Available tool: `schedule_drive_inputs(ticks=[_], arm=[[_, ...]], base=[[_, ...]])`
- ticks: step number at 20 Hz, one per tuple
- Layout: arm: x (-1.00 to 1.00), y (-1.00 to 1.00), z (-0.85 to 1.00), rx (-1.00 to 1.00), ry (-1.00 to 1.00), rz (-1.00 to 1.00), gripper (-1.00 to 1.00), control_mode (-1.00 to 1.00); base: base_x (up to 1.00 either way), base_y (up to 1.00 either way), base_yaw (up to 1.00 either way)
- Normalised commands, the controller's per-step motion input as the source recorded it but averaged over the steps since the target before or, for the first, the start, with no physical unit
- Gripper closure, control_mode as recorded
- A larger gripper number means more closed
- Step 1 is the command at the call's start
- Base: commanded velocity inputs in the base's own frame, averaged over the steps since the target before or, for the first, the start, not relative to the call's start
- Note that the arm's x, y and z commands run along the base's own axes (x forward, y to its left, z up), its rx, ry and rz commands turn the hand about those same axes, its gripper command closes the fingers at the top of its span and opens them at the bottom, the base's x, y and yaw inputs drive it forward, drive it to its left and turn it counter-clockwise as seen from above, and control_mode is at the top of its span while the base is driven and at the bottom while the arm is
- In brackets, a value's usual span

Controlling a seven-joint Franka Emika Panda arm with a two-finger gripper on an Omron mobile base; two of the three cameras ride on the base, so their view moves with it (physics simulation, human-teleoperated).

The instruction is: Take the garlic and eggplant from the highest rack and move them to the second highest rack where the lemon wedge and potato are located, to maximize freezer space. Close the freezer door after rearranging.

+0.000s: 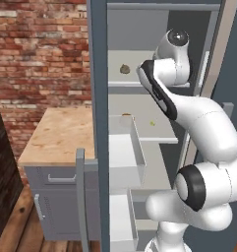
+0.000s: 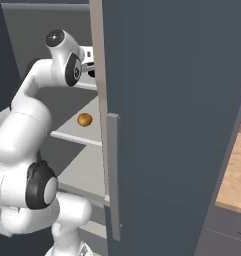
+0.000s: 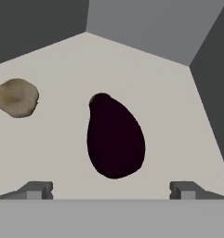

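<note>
You are lining up on the eggplant (image 3: pixel 115 139) on the top rack, garlic (image 3: pixel 16 97) beside it. Your gripper (image 3: pixel 111 190) is spread wide and empty. Descend, then close on it.

the top shelf (image 3: pixel 178 102) is a pale flat board with grey walls behind it. on it in the hand view the eggplant (image 3: pixel 114 138) lies near the centre, narrow end toward 12 o'clock, and the garlic (image 3: pixel 16 97) sits apart from it at about 10 o'clock. in the left base view the garlic (image 1: pixel 125 69) rests on that same board. one board down, the second highest rack (image 1: pixel 162 134) carries the tiny lemon wedge (image 1: pixel 152 123); the potato (image 2: pixel 84 119) lies on it in the right base view.
</note>
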Motion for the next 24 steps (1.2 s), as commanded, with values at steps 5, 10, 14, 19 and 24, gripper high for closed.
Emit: schedule_drive_inputs(ticks=[5, 10, 14, 19, 24], arm=[[0.28, 0.0, -0.02, 0.0, 0.04, 0.0, -1.0, -1.0], [0.18, 0.0, -0.06, 0.0, 0.04, 0.0, -1.0, -1.0], [0.18, 0.0, -0.29, 0.0, 0.1, 0.0, -1.0, -1.0], [0.24, 0.0, -0.18, 0.0, 0.02, 0.0, -1.0, -1.0], [0.3, 0.0, -0.06, 0.0, 0.0, 0.0, -1.0, -1.0]], base=[[0.0, 0.0, 0.0], [0.0, 0.0, 0.0], [0.0, 0.0, 0.0], [0.0, 0.0, 0.0], [0.0, 0.0, 0.0]])
